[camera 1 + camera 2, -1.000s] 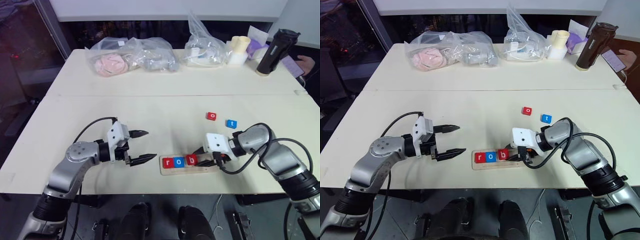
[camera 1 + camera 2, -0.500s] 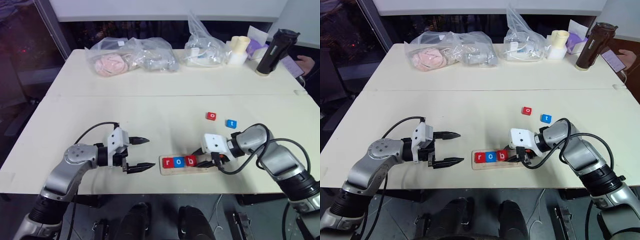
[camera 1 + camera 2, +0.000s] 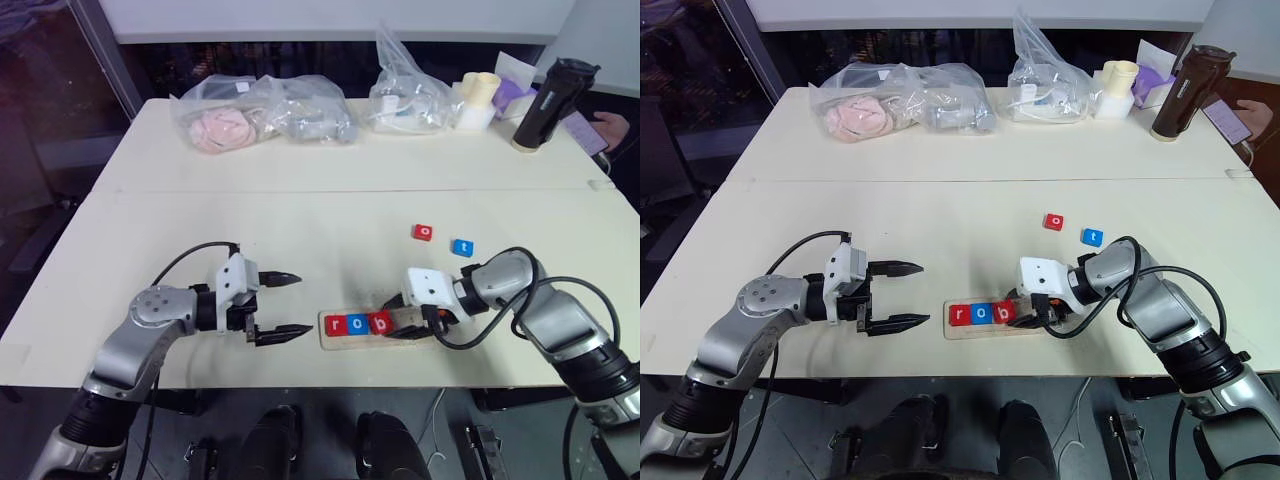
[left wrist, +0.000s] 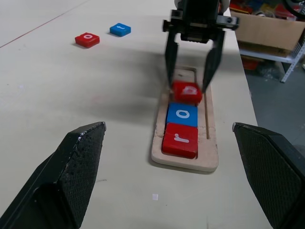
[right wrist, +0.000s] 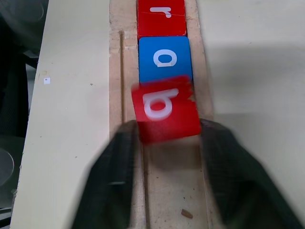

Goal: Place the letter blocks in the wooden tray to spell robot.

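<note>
Partly blurred, the red b block (image 5: 166, 114) sits askew.

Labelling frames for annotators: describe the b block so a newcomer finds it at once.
Start at the wooden tray at the table's near edge. Three blocks sit at its left end; the b block is the rightmost, between the right end effector's fingers. Unlike the flat red r and blue o, it is red and skewed.

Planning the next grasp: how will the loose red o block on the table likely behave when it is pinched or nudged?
The red o block looks like a flat, rigid square tile, so it probably won't bend, roll or tip. Lying flat on the smooth table, it would likely slide if nudged. Its low profile leaves little edge to pinch, so a grip may slip.
</note>
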`<state>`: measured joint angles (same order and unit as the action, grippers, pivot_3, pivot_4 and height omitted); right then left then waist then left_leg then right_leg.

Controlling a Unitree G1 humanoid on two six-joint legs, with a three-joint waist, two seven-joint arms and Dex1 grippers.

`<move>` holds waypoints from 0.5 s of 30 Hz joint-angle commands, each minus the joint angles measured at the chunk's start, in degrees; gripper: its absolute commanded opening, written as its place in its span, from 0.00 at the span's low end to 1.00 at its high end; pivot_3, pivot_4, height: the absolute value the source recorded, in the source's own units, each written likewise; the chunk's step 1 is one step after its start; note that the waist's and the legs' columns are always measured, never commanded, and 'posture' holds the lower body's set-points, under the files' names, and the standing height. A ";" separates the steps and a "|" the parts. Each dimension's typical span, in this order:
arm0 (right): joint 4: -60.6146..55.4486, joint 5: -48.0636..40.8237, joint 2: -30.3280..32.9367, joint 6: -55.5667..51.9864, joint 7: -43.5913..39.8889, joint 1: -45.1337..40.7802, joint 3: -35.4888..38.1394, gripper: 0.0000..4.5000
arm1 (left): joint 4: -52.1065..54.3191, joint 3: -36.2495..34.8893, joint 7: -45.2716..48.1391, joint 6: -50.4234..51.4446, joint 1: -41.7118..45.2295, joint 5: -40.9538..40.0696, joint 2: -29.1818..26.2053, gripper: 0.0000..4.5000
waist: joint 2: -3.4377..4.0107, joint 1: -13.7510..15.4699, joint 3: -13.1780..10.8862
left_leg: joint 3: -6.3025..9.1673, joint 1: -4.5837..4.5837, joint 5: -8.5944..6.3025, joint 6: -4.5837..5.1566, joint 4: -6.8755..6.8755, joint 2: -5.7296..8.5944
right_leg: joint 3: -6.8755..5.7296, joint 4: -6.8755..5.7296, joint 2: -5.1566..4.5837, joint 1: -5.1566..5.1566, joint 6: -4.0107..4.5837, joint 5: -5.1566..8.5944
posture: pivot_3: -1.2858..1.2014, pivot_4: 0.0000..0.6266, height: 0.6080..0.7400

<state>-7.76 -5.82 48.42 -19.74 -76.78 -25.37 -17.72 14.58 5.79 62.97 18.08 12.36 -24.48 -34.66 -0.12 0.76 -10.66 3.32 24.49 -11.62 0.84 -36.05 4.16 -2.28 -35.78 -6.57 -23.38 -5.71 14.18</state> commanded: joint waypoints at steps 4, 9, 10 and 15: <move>-2.18 -0.68 -0.21 -0.24 -0.06 -1.36 0.52 0.99 | 0.28 -0.87 -0.28 -1.33 1.20 -0.48 0.25 1.00 | 0.00 0.00 0.00 | 0.00 0.00 0.00 0.00 -0.01 0.00 | 0.00 -0.01 0.00 0.00 0.00 0.00 | 0.52 0.24 0.98; -1.75 -2.63 -0.57 -2.21 0.90 -4.01 3.27 0.99 | -0.23 -0.86 -0.42 -1.53 1.44 -0.46 0.36 1.00 | 0.00 -0.06 0.00 | 0.00 0.00 0.00 0.00 -0.01 0.00 | 0.00 -0.04 0.00 -0.02 0.00 0.00 | 0.52 0.24 0.98; -1.28 -2.85 -0.63 -2.65 1.36 -4.64 3.76 0.99 | -0.34 -0.88 -0.43 -1.63 1.46 -0.47 0.37 1.00 | 0.00 -0.05 0.00 | 0.00 0.00 0.00 0.00 -0.01 0.00 | 0.01 -0.05 0.00 -0.02 0.00 0.00 | 0.52 0.24 0.98; -1.19 -2.08 0.68 -1.59 1.62 -3.07 3.45 0.99 | -0.80 -0.66 -0.47 -2.08 1.59 -0.31 0.55 1.00 | 0.00 0.18 0.00 | 0.00 0.00 0.00 0.00 -0.01 0.00 | 0.00 -0.05 0.00 -0.02 0.00 0.00 | 0.52 0.24 0.98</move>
<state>-7.69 -7.57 48.40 -22.02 -74.90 -29.26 -14.91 13.41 5.79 62.42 16.97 13.34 -24.42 -34.21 -0.12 0.94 -10.66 3.32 24.50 -11.62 0.84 -36.05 4.17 -2.28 -35.82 -6.58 -23.40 -5.71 14.18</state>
